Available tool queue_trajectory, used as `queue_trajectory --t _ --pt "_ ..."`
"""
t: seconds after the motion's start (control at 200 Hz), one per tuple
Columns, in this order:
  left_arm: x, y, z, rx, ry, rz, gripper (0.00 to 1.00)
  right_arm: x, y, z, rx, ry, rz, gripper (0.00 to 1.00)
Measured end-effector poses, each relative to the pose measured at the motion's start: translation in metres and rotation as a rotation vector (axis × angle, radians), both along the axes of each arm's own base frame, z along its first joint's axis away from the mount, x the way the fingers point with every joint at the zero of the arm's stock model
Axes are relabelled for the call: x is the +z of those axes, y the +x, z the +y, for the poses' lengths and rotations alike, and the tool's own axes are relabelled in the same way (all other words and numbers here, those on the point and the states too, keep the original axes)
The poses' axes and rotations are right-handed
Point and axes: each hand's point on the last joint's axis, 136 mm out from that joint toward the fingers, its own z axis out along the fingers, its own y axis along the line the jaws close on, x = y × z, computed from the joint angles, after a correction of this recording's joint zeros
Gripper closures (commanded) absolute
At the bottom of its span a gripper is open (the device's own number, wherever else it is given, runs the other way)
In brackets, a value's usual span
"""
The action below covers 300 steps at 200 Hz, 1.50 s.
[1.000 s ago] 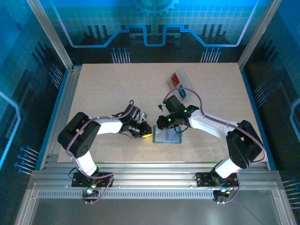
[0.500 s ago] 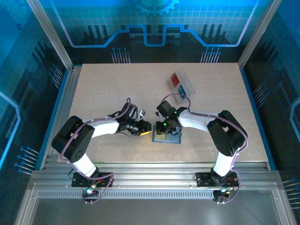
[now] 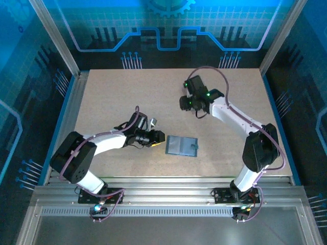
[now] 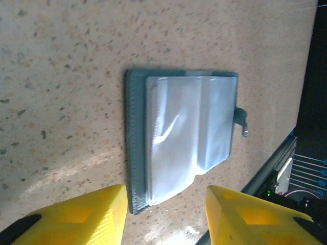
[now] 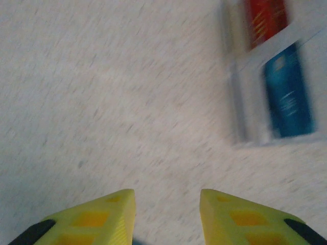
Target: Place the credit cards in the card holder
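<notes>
The card holder [image 3: 182, 146] lies spread open on the table near the front; in the left wrist view its teal-grey cover [image 4: 134, 153] frames pale clear inner pockets. My left gripper [image 3: 160, 139] sits just left of it, open [image 4: 166, 214], the holder's near corner lying between the yellow fingers without contact. My right gripper [image 3: 188, 103] hovers farther back, open [image 5: 167, 214] over bare table. Ahead of it to the right, blurred, are the credit cards: a red card [image 5: 265, 18] and a blue card [image 5: 287, 99].
Both cards lie in a clear plastic tray [image 5: 239, 102], which the right arm covers in the top view. A metal frame rail [image 4: 306, 127] runs just beyond the card holder's front side. Metal rails border the table.
The right arm has left the card holder and swung back toward the tray. Both grippers have opened. The left gripper has risen slightly, beside the holder's edge.
</notes>
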Motion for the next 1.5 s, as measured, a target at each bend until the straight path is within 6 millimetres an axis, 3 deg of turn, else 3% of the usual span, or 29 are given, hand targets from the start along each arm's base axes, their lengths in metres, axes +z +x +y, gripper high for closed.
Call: queue_trajectory --t 0.105,0.47,0.67,1.501 --pt "0.015 0.000 0.001 0.001 -0.025 -0.055 0.47 -0.002 0.025 -0.018 -0.025 -0.071 -0.005 0.62" --pt "0.038 -0.004 0.007 0.005 -0.057 -0.187 0.20 -0.063 0.077 -0.067 -0.065 -0.197 0.139 0.59" --pt "0.043 -0.001 0.008 0.015 -0.064 -0.218 0.15 -0.070 0.084 -0.067 -0.040 -0.211 0.159 0.59" --pt "0.042 -0.001 0.008 0.016 -0.064 -0.218 0.14 -0.092 0.101 -0.070 -0.009 -0.260 0.184 0.61"
